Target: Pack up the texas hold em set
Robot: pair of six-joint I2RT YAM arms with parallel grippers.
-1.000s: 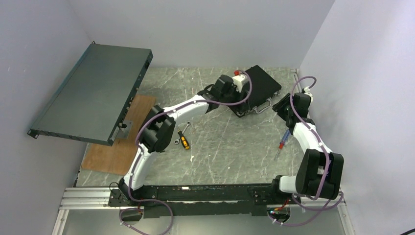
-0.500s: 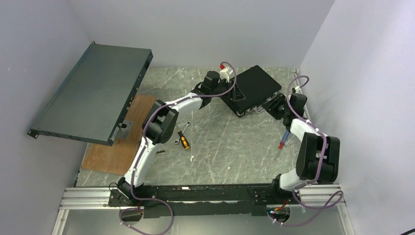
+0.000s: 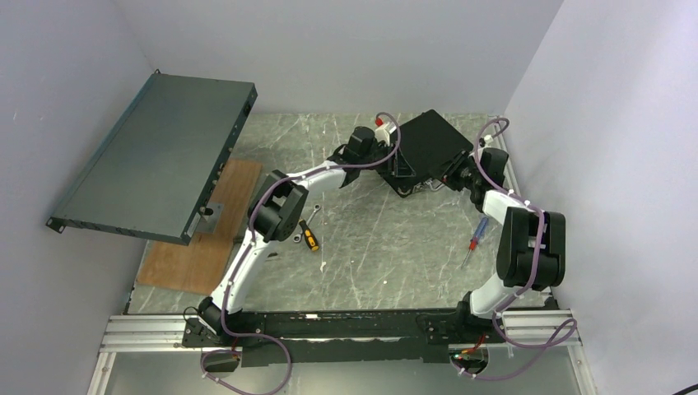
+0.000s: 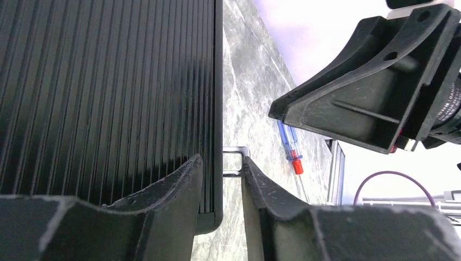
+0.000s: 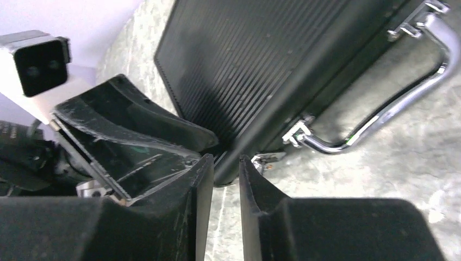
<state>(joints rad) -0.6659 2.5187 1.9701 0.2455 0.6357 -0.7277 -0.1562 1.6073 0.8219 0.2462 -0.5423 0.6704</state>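
Since a second ago the case has stayed put on the table. It sits as a diamond at the back, just right of centre, one corner toward the back wall. The left gripper is at the case's near edge, and the right gripper has come in from the right to that same edge.

The case is black with its ribbed lid down. A chrome handle and a latch sit on its front.

The left gripper is narrowed astride the front edge, one finger over the lid and one just outside. Whether it pinches cannot be told. The right gripper is nearly closed at the corner beside the latch, but a grip cannot be made out.
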